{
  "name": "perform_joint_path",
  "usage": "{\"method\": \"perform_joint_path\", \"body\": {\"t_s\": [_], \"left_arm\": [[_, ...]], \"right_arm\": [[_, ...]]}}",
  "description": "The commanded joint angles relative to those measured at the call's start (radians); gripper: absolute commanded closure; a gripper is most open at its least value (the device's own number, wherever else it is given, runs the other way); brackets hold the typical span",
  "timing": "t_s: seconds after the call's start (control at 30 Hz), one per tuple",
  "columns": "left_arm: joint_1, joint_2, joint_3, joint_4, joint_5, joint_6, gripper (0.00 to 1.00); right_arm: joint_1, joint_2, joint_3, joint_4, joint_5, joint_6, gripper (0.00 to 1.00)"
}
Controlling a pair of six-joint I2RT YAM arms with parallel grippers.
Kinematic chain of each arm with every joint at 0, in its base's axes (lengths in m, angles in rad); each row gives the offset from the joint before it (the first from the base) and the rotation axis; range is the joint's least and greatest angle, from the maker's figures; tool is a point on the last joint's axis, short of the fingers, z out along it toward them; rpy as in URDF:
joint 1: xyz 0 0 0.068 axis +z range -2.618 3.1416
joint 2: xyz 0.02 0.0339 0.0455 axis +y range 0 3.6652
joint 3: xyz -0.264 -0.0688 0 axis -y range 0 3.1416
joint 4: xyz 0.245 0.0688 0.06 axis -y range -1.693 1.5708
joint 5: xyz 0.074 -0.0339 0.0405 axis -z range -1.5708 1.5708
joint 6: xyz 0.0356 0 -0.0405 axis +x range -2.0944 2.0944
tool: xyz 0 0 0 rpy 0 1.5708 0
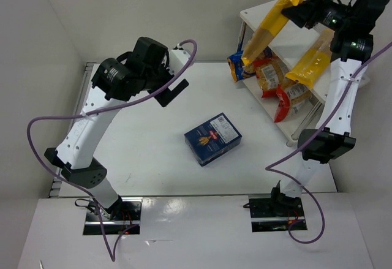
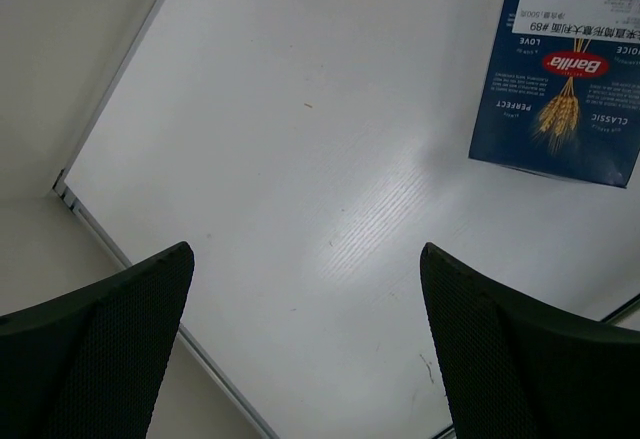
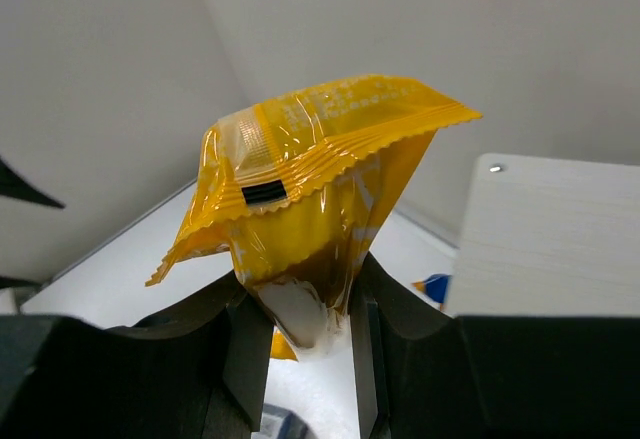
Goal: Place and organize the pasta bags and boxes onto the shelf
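Note:
My right gripper point(image 1: 298, 13) point(image 3: 300, 309) is shut on the top end of a long yellow spaghetti bag point(image 1: 269, 27) point(image 3: 310, 169). The bag hangs slanted in front of the white shelf point(image 1: 260, 10) point(image 3: 550, 239), its lower end down by the lower tier. A second yellow spaghetti bag point(image 1: 311, 62) lies on the shelf top under the right arm. Red and orange pasta bags point(image 1: 283, 91) and a blue bag point(image 1: 235, 67) point(image 3: 435, 286) sit at the lower tier. The dark blue pasta box point(image 1: 212, 137) point(image 2: 565, 69) lies flat mid-table. My left gripper point(image 1: 174, 91) point(image 2: 305, 349) is open and empty, up left of the box.
The table's left edge point(image 2: 110, 249) and grey side walls border the left arm. The shelf stands at the table's far right corner. Purple cables loop from both arms over the near table.

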Motion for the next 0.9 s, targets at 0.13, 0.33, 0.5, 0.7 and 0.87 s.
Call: {"method": "perform_joint_path", "body": {"t_s": [0.13, 0.33, 0.5, 0.7, 0.87], "left_arm": [[-0.002, -0.078, -0.075, 0.029, -0.045, 0.029, 0.01], [-0.002, -0.096, -0.129, 0.038, -0.055, 0.029, 0.01], [-0.002, -0.096, -0.14, 0.038, -0.055, 0.029, 0.01], [-0.002, -0.105, -0.16, 0.038, -0.064, 0.038, 0.01], [-0.002, -0.114, -0.18, 0.038, -0.064, 0.038, 0.01]], "right_arm": [[-0.116, 0.024, 0.171, 0.132, 0.12, 0.132, 1.0], [-0.194, 0.036, 0.11, 0.184, 0.133, 0.266, 1.0], [-0.194, 0.027, 0.042, 0.193, 0.154, 0.266, 1.0], [-0.194, 0.006, 0.028, 0.121, 0.268, 0.174, 1.0], [-0.194, -0.04, -0.04, 0.11, 0.378, 0.111, 1.0]]}}
